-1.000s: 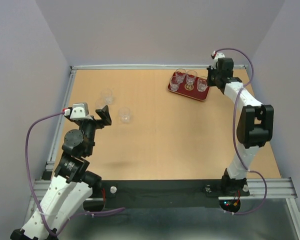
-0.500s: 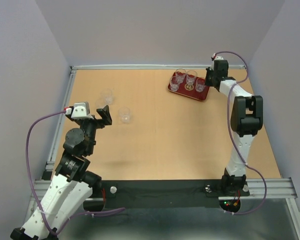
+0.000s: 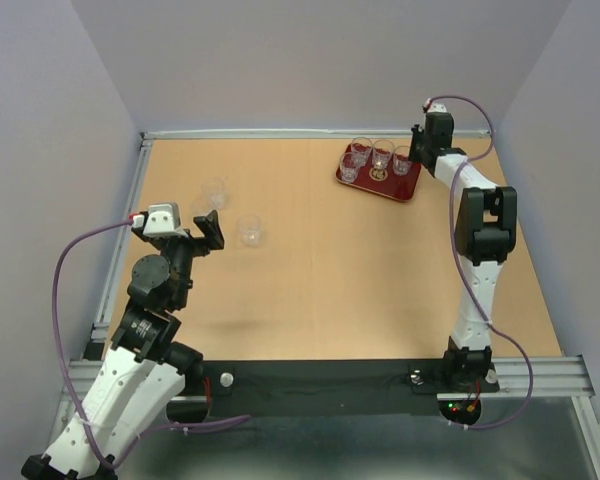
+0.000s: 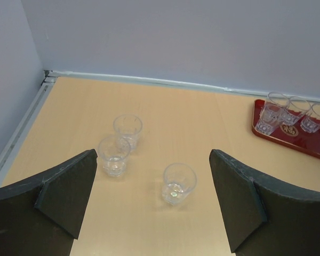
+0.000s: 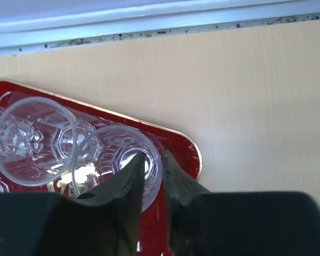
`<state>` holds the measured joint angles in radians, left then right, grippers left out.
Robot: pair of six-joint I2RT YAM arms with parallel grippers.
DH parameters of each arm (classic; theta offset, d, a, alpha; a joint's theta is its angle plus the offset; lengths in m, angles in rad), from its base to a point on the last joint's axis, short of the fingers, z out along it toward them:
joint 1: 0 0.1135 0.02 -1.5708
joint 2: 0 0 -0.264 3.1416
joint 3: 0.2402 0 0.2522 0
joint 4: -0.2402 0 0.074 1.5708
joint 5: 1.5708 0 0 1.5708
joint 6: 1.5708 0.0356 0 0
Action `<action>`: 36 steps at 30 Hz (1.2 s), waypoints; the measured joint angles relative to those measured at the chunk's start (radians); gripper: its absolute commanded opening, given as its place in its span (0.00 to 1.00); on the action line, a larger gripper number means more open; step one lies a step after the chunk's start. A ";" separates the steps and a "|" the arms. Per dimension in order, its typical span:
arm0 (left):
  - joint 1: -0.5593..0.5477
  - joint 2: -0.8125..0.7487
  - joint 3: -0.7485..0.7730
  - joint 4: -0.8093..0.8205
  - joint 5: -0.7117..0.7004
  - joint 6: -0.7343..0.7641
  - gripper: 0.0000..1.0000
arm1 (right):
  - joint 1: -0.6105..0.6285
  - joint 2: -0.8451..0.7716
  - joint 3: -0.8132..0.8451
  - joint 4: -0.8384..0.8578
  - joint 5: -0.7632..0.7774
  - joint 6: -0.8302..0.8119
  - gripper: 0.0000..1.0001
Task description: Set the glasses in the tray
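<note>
1. Desk (image 3: 360, 280): light wood-grain top with a metal rail along its far and left edges.

2. Left arm (image 3: 140, 330): raised over the near-left part of the desk. The left fingers (image 4: 64, 197) are spread wide and hold nothing; in the left wrist view they frame the loose glasses.

3. Right arm (image 3: 485, 230): stretched to the far-right corner. The right fingers (image 5: 125, 197) stand narrow, astride the wall of the end glass (image 5: 114, 152), one tip inside the mouth and one outside. Whether the tips press on the wall cannot be told.

4. Tray (image 3: 375, 189): dark red with a gold-edged rim, lying flat on the far-right part of the desk. Its long axis runs roughly left to right, with the right end slightly nearer the arm bases.

5. Tray glasses (image 4: 293, 109): four clear faceted tumblers inside the rim, upright with mouths up and packed close. The end glass is the one nearest the tray's right corner.

6. Desk glasses (image 4: 178, 182): three upright tumblers on the left half of the desk, well apart from the tray. Two stand just beside each other towards the left rail; the third stands alone, nearer and to their right.

7. Gold emblem (image 3: 379, 174): at the tray's centre among the glasses; its design is too small to read
</note>
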<state>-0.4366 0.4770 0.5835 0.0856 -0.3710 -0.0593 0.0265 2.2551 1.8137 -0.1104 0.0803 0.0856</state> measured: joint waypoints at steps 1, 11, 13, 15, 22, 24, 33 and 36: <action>0.000 0.002 0.000 0.000 0.000 0.000 0.98 | 0.000 0.002 0.005 0.000 0.001 -0.002 0.30; 0.002 0.005 0.000 0.000 0.000 0.000 0.98 | 0.000 0.014 0.039 0.010 0.006 -0.021 0.53; 0.002 0.005 0.000 0.000 0.000 0.000 0.98 | 0.000 0.013 0.039 0.010 0.006 -0.027 0.53; 0.003 0.006 0.000 0.000 0.002 0.000 0.98 | -0.001 0.004 0.035 0.007 0.006 -0.034 0.53; 0.006 0.030 0.000 -0.001 0.012 -0.015 0.98 | -0.007 -0.203 -0.156 0.005 -0.101 -0.079 0.53; 0.006 0.040 0.000 -0.001 0.023 -0.031 0.98 | -0.008 -0.301 -0.216 0.020 -0.170 -0.093 0.53; 0.047 0.164 0.003 0.000 0.153 -0.133 0.93 | -0.008 -0.632 -0.521 -0.011 -0.552 -0.141 0.53; 0.082 0.244 0.018 0.000 0.218 -0.192 0.87 | -0.008 -0.703 -0.618 -0.049 -0.628 -0.168 0.53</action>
<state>-0.3542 0.7212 0.6014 0.0860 -0.1528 -0.2516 0.0189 1.5517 1.1954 -0.1593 -0.5472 -0.0822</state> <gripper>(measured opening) 0.918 0.530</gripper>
